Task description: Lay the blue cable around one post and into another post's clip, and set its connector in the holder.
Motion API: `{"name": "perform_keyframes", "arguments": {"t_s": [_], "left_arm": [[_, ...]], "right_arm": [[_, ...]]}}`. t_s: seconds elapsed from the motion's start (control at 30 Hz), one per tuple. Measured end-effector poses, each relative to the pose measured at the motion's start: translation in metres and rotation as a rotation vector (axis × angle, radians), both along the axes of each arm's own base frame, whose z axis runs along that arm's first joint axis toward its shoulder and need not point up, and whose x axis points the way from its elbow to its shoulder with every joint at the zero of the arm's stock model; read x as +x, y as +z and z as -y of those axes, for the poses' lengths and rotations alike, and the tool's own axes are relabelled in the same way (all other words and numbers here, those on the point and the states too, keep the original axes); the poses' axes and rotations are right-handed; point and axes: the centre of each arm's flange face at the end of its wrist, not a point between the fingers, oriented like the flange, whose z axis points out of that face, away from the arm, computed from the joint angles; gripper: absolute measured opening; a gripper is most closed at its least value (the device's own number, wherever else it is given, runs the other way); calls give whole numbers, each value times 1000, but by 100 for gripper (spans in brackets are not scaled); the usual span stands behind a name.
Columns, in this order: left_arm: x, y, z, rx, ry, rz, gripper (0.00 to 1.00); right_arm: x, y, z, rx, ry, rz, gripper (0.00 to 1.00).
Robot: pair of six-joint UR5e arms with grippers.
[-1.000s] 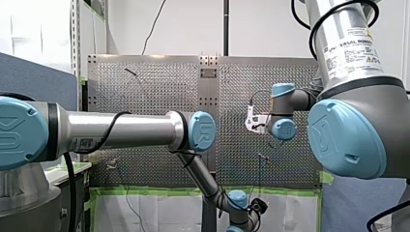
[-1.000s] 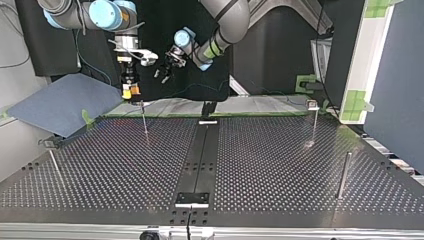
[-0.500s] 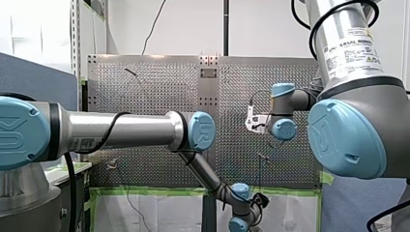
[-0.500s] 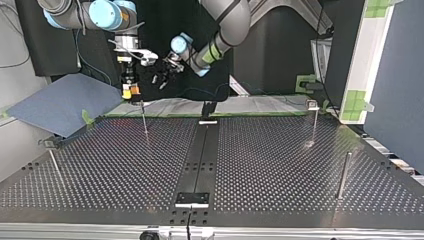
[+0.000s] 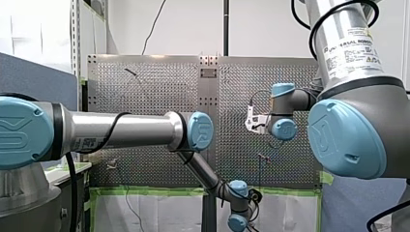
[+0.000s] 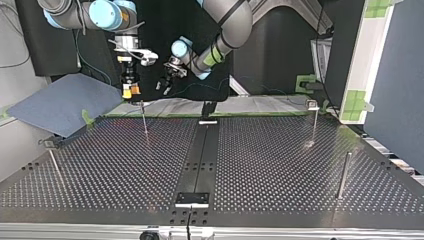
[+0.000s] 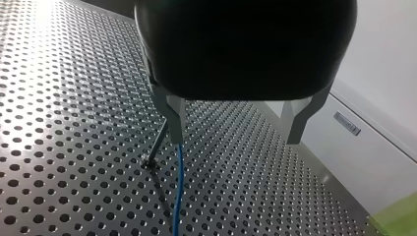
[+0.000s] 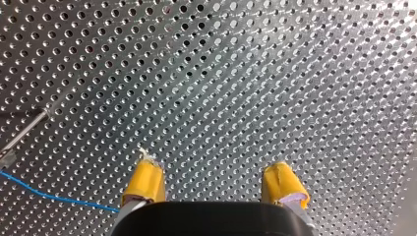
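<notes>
— How far along?

— Hardly started, I judge. My left pincer [image 7: 235,141] and my right pincer [image 8: 214,173] hang released, at eleven o'clock of the bench [image 6: 280,160] in the top view. The blue cable [image 7: 178,196] passes one post [image 7: 158,145], unwrapped and unclipped. Its connector is unseen.

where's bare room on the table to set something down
top view: bare both sides of the black centre strip, out to the left post and right post. crowded at the far edge: my right gripper and left gripper hang by the thin post.
</notes>
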Motion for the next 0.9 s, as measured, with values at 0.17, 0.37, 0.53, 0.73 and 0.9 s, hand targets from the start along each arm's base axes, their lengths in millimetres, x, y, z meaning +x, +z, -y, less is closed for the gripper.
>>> {"name": "perform_keyframes", "arguments": {"t_s": [0.17,0.37,0.53,0.73,0.9], "left_arm": [[4,-4,2,12,5,-11,96],[23,1,-1,13,48,-9,96],[38,10,-2,4,64,9,96],[42,12,-3,0,65,14,96],[44,15,-1,-18,61,32,96]], "right_arm": [[0,0,0,3,0,-2,100],[0,0,-1,4,1,-2,100],[0,0,0,2,0,-1,100],[0,0,-1,4,1,-1,100],[1,-1,-1,5,2,-2,100]]}}
